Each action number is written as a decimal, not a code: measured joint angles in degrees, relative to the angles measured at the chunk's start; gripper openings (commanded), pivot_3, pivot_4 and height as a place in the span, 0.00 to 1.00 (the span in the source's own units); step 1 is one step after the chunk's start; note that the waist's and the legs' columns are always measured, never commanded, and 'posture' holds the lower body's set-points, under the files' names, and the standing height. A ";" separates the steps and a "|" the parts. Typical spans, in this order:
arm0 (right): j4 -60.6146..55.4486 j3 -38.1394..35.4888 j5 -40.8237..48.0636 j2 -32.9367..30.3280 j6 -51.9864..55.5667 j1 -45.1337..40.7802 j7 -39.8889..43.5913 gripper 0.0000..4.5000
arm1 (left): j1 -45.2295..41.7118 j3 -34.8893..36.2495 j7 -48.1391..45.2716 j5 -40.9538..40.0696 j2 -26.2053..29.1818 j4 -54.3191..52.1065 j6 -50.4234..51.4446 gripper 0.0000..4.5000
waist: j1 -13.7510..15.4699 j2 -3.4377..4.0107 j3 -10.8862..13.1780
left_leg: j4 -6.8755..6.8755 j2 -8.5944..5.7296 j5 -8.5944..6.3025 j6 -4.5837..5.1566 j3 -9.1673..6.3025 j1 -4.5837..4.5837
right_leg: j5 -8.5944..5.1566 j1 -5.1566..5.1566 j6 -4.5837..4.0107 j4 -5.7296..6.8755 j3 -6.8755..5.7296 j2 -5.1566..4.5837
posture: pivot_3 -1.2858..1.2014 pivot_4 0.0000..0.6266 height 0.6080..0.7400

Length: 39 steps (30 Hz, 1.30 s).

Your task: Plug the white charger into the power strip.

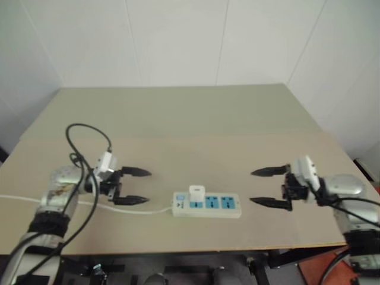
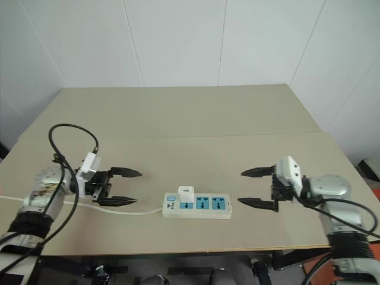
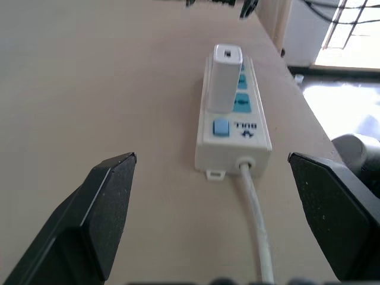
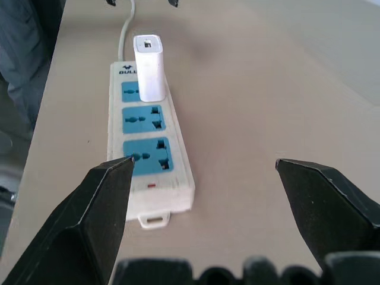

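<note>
Seeing the white charger (image 1: 196, 193) upright in the power strip (image 1: 208, 205) outlet nearest the switch, we keep the left gripper (image 1: 138, 186) and right gripper (image 1: 263, 187) wide, empty, well clear of it.

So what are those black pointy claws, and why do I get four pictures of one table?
The claws are a robot's two hands, called grippers. The left gripper and the right gripper each have two black fingers, and both are wide open, holding nothing. Two pictures come from cameras in the robot's head, looking down over its arms. The other two come from little cameras on its wrists, peering out between the fingers. On the tan table lies a white power strip with blue sockets. A white charger stands plugged into the socket nearest the strip's cord, between the two grippers.
</note>
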 measured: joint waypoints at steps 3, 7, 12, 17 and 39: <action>-2.98 -1.47 -0.25 -5.75 -0.03 2.51 1.30 1.00 | 0.06 -2.72 -0.08 -0.81 3.49 0.65 -1.42 0.99 | 0.06 0.02 0.14 | 0.07 0.01 0.00 0.00 0.02 -0.03 | -0.14 -0.01 0.23 0.02 0.00 0.01 | 0.52 0.24 1.00; -5.13 -4.29 -0.39 -10.51 -0.82 5.39 2.58 1.00 | 0.15 -3.28 -0.08 -2.67 6.11 0.70 -2.41 0.99 | -0.03 0.02 0.32 | 0.09 0.02 0.00 0.00 0.06 -0.07 | -0.12 -0.02 0.20 0.03 0.01 0.01 | 0.52 0.24 1.00; -7.49 -6.18 -0.04 -12.17 -0.19 8.85 2.63 1.00 | 1.38 -3.27 -0.08 -4.04 6.35 0.63 -2.52 0.99 | -0.21 -0.04 0.53 | 0.12 0.04 0.00 0.00 0.07 -0.08 | -0.03 -0.03 0.04 0.06 0.01 0.03 | 0.52 0.24 1.00; -9.15 -6.26 0.31 -12.09 -0.17 10.95 2.23 1.00 | 2.36 -3.29 -0.08 -4.17 6.03 0.10 -2.52 0.99 | -0.11 -0.05 0.60 | 0.17 0.04 0.00 0.00 0.06 -0.10 | -0.03 -0.03 0.05 0.08 0.01 0.02 | 0.52 0.24 1.00; -10.61 -7.40 -1.26 -11.56 -2.81 16.52 -0.34 1.00 | 0.85 -4.68 -0.08 -4.17 5.82 0.65 -2.47 0.99 | -0.06 -0.06 0.61 | 0.31 0.03 0.00 0.00 0.06 -0.12 | -0.02 -0.01 0.05 0.16 0.01 0.02 | 0.52 0.24 1.00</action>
